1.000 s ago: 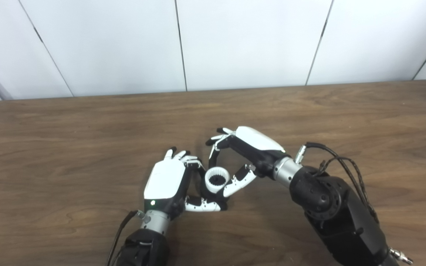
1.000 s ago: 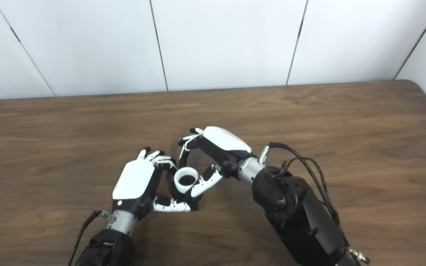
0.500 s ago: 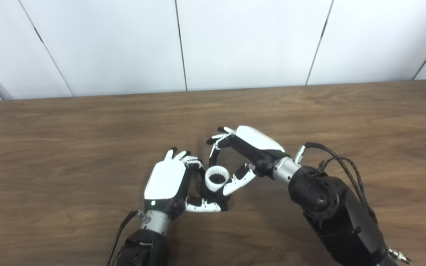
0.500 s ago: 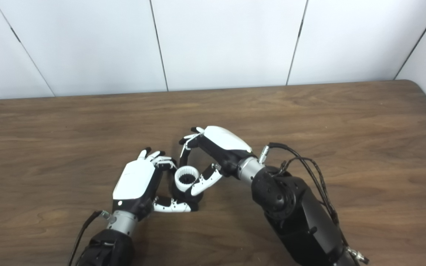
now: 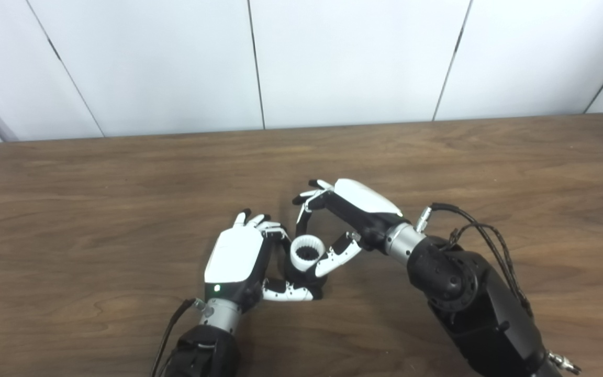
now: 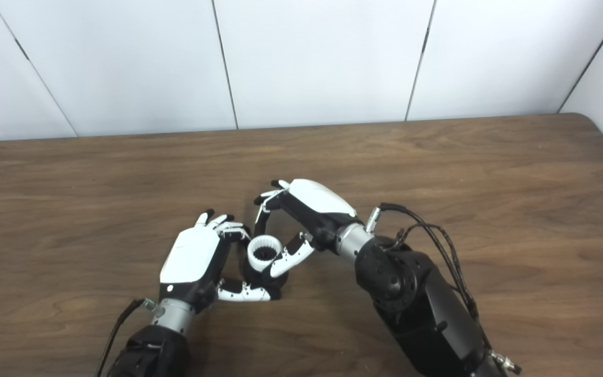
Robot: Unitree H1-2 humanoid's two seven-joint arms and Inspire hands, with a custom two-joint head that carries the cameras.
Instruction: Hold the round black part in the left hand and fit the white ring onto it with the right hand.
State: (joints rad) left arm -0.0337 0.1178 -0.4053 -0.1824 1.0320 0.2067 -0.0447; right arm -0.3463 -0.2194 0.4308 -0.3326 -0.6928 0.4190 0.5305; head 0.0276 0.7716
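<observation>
My left hand rests low on the table with its fingers and thumb curled around the round black part, most of which is hidden. A white toothed ring sits on top of that part. My right hand reaches in from the right, pinching the ring between a finger behind it and the thumb in front. The same ring shows between both hands in the right eye view, with the left hand and right hand on either side.
The brown wooden table stretches wide on all sides of the hands. A white panelled wall stands behind the far edge. Cables loop off my right forearm.
The hands, ring and black part stay where they were. The right forearm has shifted very slightly to the left.
</observation>
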